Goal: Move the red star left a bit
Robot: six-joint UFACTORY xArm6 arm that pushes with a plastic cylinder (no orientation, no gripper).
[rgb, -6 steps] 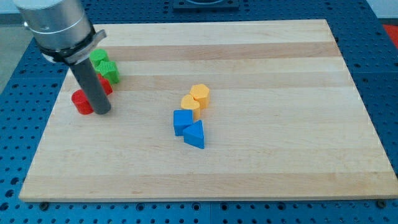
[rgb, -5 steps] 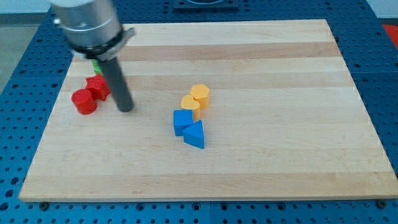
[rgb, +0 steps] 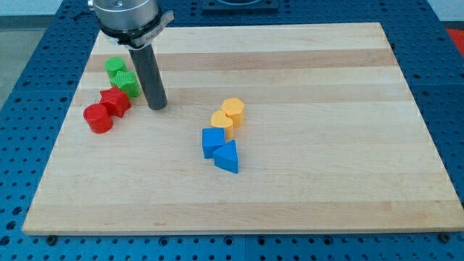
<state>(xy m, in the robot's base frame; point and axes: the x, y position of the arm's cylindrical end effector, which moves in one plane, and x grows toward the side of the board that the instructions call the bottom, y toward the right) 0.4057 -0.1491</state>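
Observation:
The red star [rgb: 115, 101] lies near the board's left edge, touching a red cylinder [rgb: 97, 118] at its lower left. My tip [rgb: 157, 106] rests on the board a little to the right of the red star, apart from it. Two green blocks [rgb: 114, 67] [rgb: 127, 82] sit just above the star, left of the rod.
Near the middle of the wooden board [rgb: 304, 188] lie two orange blocks [rgb: 233, 110] [rgb: 222, 122], with a blue cube [rgb: 212, 141] and a blue triangular block [rgb: 227, 156] below them. A blue pegboard table [rgb: 14, 145] surrounds the board.
My tip has moved right and up, from beside the red cylinder to the right of the red star. The blocks look unmoved.

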